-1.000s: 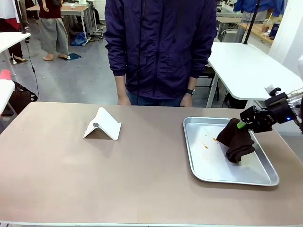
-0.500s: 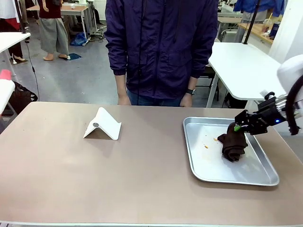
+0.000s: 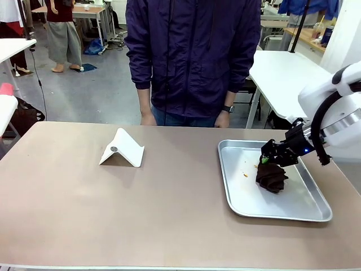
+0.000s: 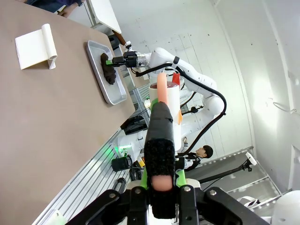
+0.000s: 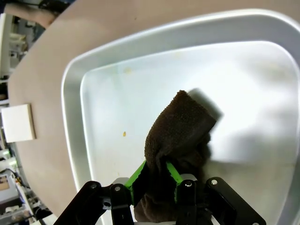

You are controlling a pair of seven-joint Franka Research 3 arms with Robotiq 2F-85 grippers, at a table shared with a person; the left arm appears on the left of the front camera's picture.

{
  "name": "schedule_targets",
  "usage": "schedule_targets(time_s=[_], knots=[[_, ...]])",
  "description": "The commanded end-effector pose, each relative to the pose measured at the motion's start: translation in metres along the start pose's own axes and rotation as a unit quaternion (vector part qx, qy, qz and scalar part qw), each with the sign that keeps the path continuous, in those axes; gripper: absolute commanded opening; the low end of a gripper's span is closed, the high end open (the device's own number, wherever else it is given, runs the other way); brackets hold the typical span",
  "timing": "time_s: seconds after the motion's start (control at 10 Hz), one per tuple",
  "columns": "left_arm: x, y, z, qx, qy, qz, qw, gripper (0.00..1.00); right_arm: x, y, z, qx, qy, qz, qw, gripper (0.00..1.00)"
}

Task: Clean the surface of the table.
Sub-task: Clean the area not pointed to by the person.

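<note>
A: Front view: right gripper (image 3: 272, 159) has moved inward off the outer rim of the tray (image 3: 237, 206) over the last second, and has dropped. Jaws are clamped on the dark brown cloth (image 3: 271, 176).

B: Cloth shape?

A: It hung loose before. Now it is bunched, with its lower end on the tray floor directly under the fingertips. Orange crumbs (image 3: 245, 174) lie just beyond the cloth, on the side away from the wrist.

B: Meaning for the job?

A: My read: the work is inside the tray, not yet on the table (image 3: 113, 220). The table lies beneath and all round the tray, and the cloth isn't touching it.

B: Other arm?

A: Up high and well back from the table, left gripper (image 4: 159, 187) is closed on a dark fuzzy stick (image 4: 158, 136) with a pale pink tip. I can't name the tool.

B: Surface, room?

A: Matte beige-brown top, no spills I can make out. A white folded stand (image 3: 122, 148) sits far past the right gripper's fingertips, well apart from the tray. A person (image 3: 192, 56) in a dark jacket stands at the far edge, hands down. Behind are white tables (image 3: 282, 79) and a grey floor (image 3: 84, 96).
</note>
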State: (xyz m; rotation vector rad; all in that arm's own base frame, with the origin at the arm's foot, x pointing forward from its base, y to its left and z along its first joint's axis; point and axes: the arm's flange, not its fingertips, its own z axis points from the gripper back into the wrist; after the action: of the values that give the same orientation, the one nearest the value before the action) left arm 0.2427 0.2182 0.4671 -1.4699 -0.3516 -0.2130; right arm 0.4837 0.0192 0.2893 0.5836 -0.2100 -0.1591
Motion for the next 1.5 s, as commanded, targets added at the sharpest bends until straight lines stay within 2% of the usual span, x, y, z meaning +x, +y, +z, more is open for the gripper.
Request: schedule_targets(time_s=[0.0, 0.6, 0.9, 1.4], knots=[[0.002, -0.004, -0.002, -0.004, -0.006, 0.002, 1.0, 0.22, -0.005, 0.003, -0.023, 0.018, 0.007, 0.002, 1.0, 0.0], [0.002, -0.004, -0.002, -0.004, -0.006, 0.002, 1.0, 0.22, -0.012, 0.056, -0.067, 0.09, 0.047, 0.043, 0.994, 0.0], [0.002, -0.004, -0.002, -0.004, -0.006, 0.002, 1.0, 0.22, -0.02, 0.08, -0.082, 0.106, 0.073, 0.063, 0.99, 0.0], [0.002, -0.004, -0.002, -0.004, -0.006, 0.002, 1.0, 0.22, -0.015, 0.061, -0.069, 0.067, 0.052, 0.049, 0.995, 0.0]])
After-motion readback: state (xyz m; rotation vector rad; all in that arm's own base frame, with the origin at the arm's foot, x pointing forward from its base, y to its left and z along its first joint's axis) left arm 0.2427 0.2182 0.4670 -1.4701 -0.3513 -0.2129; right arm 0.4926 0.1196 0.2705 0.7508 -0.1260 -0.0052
